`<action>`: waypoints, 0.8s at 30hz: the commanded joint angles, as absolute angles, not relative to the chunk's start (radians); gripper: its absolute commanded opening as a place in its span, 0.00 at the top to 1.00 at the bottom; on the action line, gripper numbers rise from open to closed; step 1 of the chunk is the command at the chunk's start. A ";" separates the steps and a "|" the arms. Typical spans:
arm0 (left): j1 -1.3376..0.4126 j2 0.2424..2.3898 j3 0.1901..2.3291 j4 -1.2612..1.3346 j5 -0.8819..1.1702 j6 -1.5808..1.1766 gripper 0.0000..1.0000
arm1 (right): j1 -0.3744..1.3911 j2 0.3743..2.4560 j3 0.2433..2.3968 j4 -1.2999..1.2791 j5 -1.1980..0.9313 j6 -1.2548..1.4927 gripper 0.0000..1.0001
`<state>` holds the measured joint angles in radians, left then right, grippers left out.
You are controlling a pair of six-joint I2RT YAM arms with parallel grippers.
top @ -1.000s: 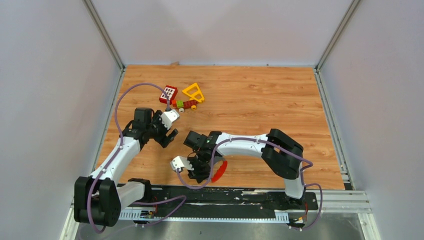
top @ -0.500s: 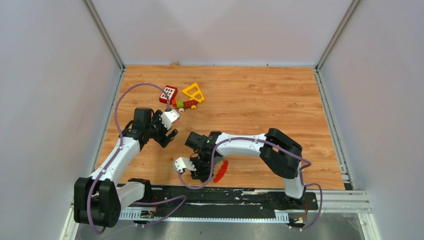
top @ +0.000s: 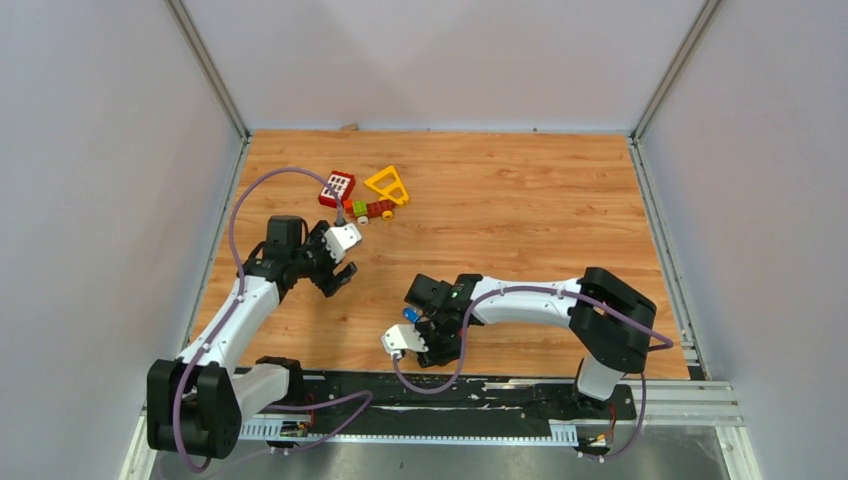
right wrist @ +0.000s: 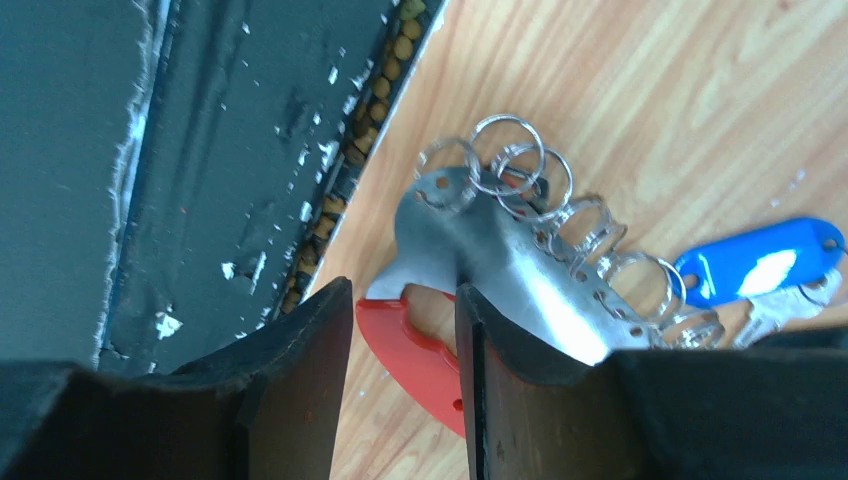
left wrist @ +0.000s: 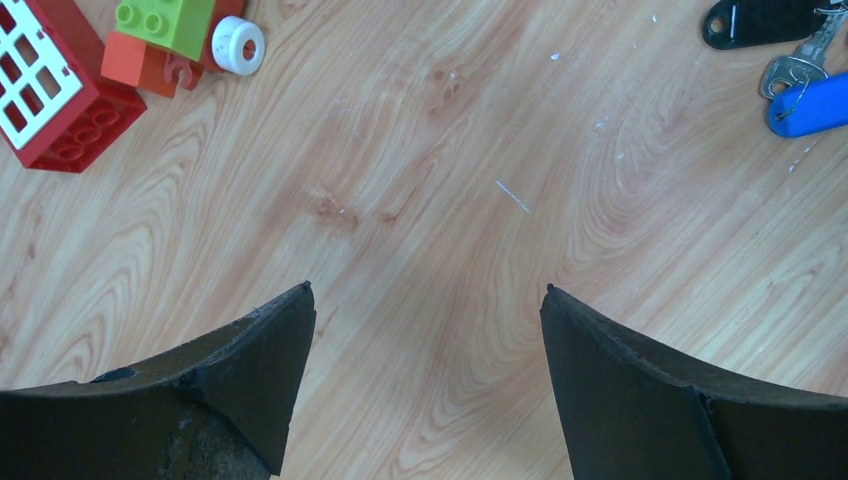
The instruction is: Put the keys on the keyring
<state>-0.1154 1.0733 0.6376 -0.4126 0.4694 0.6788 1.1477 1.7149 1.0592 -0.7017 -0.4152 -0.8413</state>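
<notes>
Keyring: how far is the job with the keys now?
Done: the right gripper is over the keyring's red clip. In hand: nothing; the left gripper hangs open, empty. Left: the blue key lies beside the rings; whether it is hooked on, I cannot tell.

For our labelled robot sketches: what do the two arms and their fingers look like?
Both the left arm and right arm have white links, bulky black joints and a lilac cable running alongside. The fingers are matt black, tapering wedges.

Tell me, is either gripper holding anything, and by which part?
The right gripper is over the keyring's red clip but holds nothing; the left gripper is open, holding nothing.
</notes>
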 commanded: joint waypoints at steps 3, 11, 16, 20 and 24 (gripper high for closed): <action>-0.112 1.041 0.666 -0.408 0.512 0.703 0.11 | 1.115 1.685 0.964 -0.657 -0.348 -0.868 0.58; -0.133 1.035 0.678 -0.434 0.496 0.735 0.11 | 0.954 1.641 0.905 -0.696 -0.260 -0.919 0.60; -0.167 1.026 0.667 -0.459 0.527 0.820 0.11 | 0.811 1.597 0.875 -0.691 -0.175 -1.012 0.58; -0.212 1.014 0.658 -0.488 0.583 0.932 0.11 | 0.746 1.545 0.845 -0.654 -0.130 -1.094 0.57; -0.248 1.015 0.658 -0.472 0.592 0.975 0.11 | 0.745 1.511 0.816 -0.652 -0.144 -1.126 0.57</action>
<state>-0.2199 1.0317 0.6388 -0.4732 0.5423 0.8803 0.7418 1.5410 0.8551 -0.6529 -0.1886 -1.0363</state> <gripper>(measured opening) 0.891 0.429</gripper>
